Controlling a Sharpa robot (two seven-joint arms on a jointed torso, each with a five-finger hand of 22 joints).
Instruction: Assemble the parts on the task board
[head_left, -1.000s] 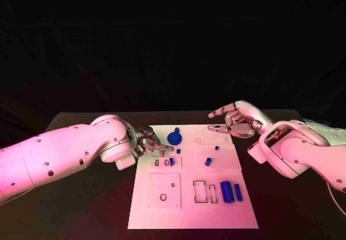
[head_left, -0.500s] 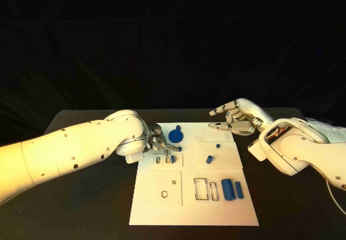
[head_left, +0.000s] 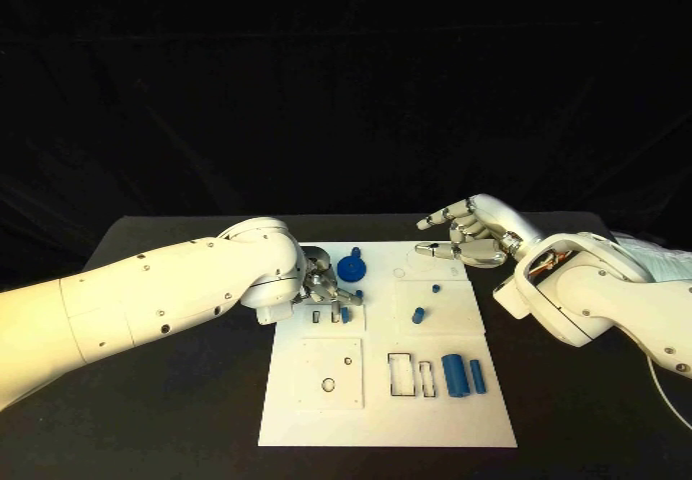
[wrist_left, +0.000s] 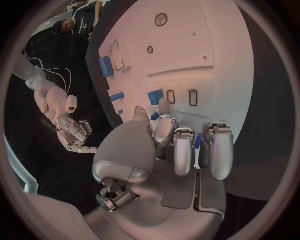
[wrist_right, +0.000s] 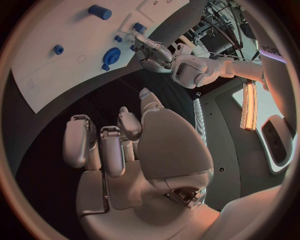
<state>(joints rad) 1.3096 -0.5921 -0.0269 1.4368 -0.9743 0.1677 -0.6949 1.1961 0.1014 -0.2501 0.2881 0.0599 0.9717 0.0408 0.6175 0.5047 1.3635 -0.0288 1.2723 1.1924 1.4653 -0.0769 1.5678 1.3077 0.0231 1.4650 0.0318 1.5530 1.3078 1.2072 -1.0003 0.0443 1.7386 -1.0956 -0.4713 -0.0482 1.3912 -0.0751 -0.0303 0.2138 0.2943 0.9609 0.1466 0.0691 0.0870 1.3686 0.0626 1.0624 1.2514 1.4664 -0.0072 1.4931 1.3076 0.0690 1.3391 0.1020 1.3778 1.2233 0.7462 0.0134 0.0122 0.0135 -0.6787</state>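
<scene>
The white task board (head_left: 389, 410) lies mid-table. My left hand (head_left: 325, 290) hovers over its far left part, fingers curled down just behind an upright blue block (head_left: 346, 314) standing beside two empty slots (head_left: 325, 318). In the left wrist view the block (wrist_left: 156, 96) sits just ahead of my fingertips (wrist_left: 164, 119), and a speck of blue shows between thumb and finger; whether it is gripped I cannot tell. My right hand (head_left: 469, 240) hangs over the board's far right corner with fingers apart, holding nothing. A round blue part (head_left: 351, 268) lies behind the left hand.
Two small blue pegs (head_left: 436, 290) (head_left: 417, 317) stand on the board's right half. A blue cylinder (head_left: 453, 377) and a thin blue bar (head_left: 476, 377) lie beside two rectangular cut-outs (head_left: 411, 377). A square panel (head_left: 330, 372) with holes sits lower left.
My left hand has shifted a little toward the slots and the upright blue block, with the arm swinging in over the table. The right hand has barely moved.
</scene>
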